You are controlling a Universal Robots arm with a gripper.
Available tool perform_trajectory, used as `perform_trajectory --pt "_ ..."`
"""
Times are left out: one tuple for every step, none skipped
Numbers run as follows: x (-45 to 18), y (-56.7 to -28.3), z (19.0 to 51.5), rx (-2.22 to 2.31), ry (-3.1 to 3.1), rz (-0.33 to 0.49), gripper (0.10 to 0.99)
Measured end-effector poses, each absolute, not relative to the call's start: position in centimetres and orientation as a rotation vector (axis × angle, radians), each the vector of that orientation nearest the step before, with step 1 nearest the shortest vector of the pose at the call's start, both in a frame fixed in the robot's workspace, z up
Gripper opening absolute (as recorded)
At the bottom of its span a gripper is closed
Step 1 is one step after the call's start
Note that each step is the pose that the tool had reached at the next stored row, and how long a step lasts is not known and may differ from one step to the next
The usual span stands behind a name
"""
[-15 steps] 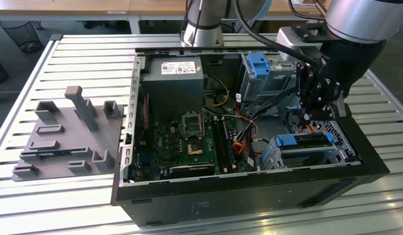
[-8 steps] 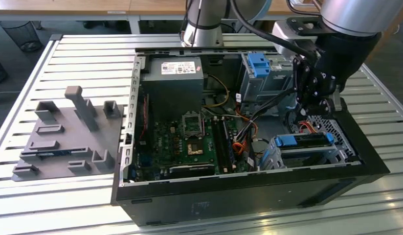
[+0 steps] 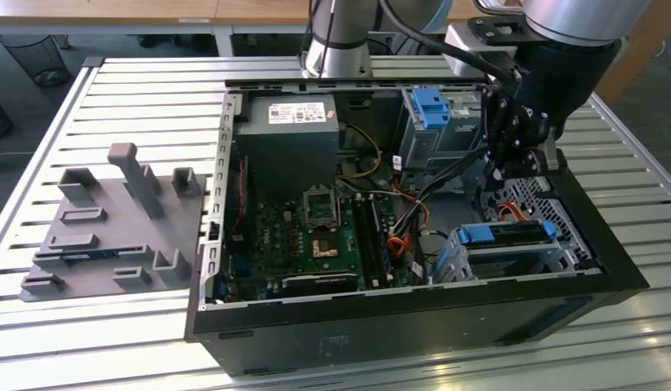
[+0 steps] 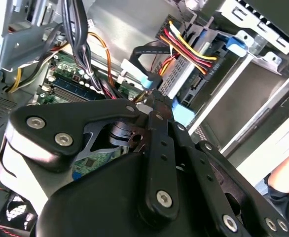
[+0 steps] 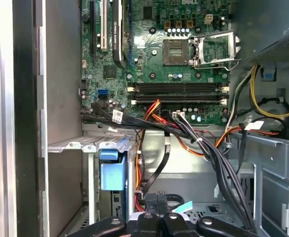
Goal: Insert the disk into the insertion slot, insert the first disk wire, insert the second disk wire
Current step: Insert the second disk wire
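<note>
Down inside the open black desktop computer case (image 3: 401, 330), toward the exterior view's right, the disk (image 3: 507, 234), a silver-grey drive in a bright blue plastic carrier, sat housed in the insertion slot (image 3: 453, 259), a boxy cage of perforated sheet metal. In the second wrist view, a bundle of yellow, red and black wires (image 4: 191, 49) looked seated at the drive's back, so I judged the first wire done and the second in hand. The arm's black gripper (image 4: 157, 98) hung just beside the cage, its fingers pinched together on the end of a flat black cable (image 4: 143, 51) with a pale blue plug. Seating that plug would call for squaring it to the drive's port, clear of the crowded bundle, then a straight, gentle push.
</note>
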State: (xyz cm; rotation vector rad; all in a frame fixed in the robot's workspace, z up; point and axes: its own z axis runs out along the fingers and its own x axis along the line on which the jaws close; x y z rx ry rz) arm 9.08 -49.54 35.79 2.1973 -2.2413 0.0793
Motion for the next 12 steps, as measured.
perform_trajectory --pt "9.08 -49.42 35.81 2.197 -2.241 0.079 0.106" --pt "9.07 -49.31 35.83 2.197 -2.241 0.079 0.106" --pt "9.07 -49.21 35.85 2.197 -2.241 0.079 0.106" --pt "9.07 -49.12 35.88 2.197 -2.241 0.079 0.106" --pt "9.07 -49.03 35.9 2.197 -2.241 0.079 0.106" --pt "9.06 -48.94 35.94 2.197 -2.241 0.079 0.106" --pt "9.06 -48.88 36.0 2.197 -2.241 0.079 0.106" --pt "9.06 -48.82 36.06 2.197 -2.241 0.08 0.106" --pt "9.06 -48.76 36.09 2.197 -2.241 0.079 0.106" --pt "9.06 -48.67 36.1 2.197 -2.241 0.079 0.106" --pt "9.06 -48.55 36.09 2.197 -2.242 0.08 0.106" --pt "9.06 -48.46 36.1 2.197 -2.241 0.08 0.106"
